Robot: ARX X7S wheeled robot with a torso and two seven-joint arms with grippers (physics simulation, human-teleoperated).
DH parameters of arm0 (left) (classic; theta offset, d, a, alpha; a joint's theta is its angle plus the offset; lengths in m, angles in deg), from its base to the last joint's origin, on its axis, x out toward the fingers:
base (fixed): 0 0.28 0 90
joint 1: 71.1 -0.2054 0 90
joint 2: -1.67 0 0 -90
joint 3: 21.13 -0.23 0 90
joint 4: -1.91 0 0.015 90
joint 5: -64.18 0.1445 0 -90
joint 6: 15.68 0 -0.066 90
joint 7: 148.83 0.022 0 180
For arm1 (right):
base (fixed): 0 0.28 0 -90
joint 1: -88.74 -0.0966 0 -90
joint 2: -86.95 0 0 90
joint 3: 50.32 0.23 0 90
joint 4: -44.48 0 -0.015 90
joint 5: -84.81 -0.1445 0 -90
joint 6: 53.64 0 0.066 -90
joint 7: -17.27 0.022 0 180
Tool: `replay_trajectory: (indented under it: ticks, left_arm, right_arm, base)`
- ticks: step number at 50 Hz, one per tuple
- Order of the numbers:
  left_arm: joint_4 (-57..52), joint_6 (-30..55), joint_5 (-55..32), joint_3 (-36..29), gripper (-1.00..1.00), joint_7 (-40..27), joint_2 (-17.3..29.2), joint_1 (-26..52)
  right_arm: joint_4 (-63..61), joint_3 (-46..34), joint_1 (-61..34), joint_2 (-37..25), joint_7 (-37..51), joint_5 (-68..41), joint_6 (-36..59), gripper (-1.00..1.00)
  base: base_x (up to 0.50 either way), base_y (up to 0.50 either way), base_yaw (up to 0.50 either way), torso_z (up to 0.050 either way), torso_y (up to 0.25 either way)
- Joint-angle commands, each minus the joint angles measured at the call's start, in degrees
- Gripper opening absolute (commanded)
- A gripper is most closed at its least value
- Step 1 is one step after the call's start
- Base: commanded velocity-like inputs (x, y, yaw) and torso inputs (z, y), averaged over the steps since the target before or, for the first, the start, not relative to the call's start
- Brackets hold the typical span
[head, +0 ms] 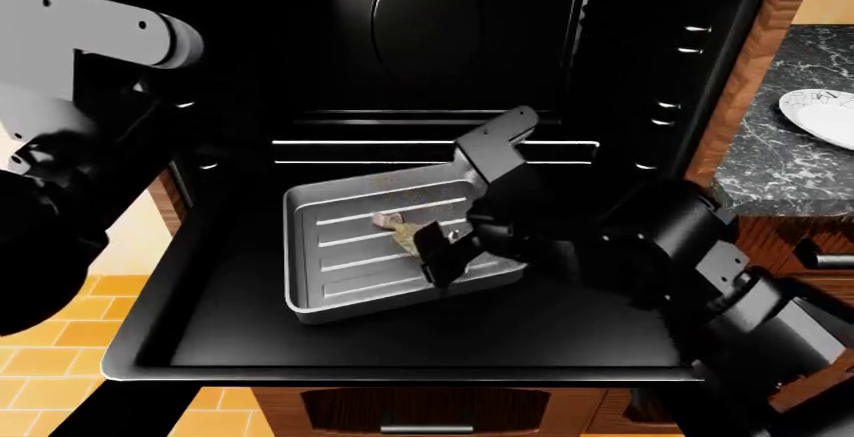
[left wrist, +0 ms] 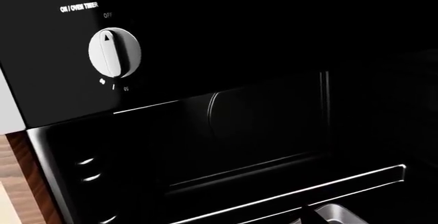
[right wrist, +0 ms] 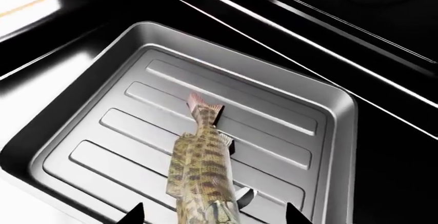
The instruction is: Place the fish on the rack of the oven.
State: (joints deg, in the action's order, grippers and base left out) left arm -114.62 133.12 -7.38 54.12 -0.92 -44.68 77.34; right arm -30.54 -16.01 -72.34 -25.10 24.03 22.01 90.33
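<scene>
So the fish [right wrist: 198,172] is lying in the metal tray [right wrist: 301,93], tail pointing away toward 12 o'clock and head end right down between the right gripper [right wrist: 213,215] fingertips. Those fingertips [right wrist: 134,215] look spread, one each side of the fish with a gap showing, so not pinching it as far as I can tell. In the head view the tray sits on the dropped-open oven door [head: 187,357], with the oven rack [head: 434,144] further in at 12 o'clock from it. My read: either about to grab the fish or just let it go into the tray. Left gripper barely shows in any shot, so can't tell; its camera just stares at the timer knob [left wrist: 114,53].
</scene>
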Motion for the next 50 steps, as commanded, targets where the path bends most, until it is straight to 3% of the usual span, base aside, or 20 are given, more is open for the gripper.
replay_trajectory:
  ticks: [1,31,50]
  left_arm:
    - [-1.52,0.25,-2.55,1.46,1.0,-1.49,0.95,-0.43]
    - [-6.09,-0.2,-9.33,5.64,1.0,-4.81,3.95,-1.61]
    - [-12.49,-3.11,-15.08,11.21,1.0,-7.46,7.63,-6.72]
  right_arm:
    - [-9.08,3.87,0.86,-3.98,6.75,-4.82,2.4,1.0]
    - [-42.26,21.14,8.94,-21.48,35.36,-27.51,0.1,1.0]
    - [-56.06,26.79,14.15,-30.35,45.16,-36.01,-4.72,1.0]
  base:
    - [0.0,0.0,0.0,0.0,0.0]
    - [0.0,0.0,0.0,0.0,0.0]
    - [0.0,0.0,0.0,0.0,0.0]
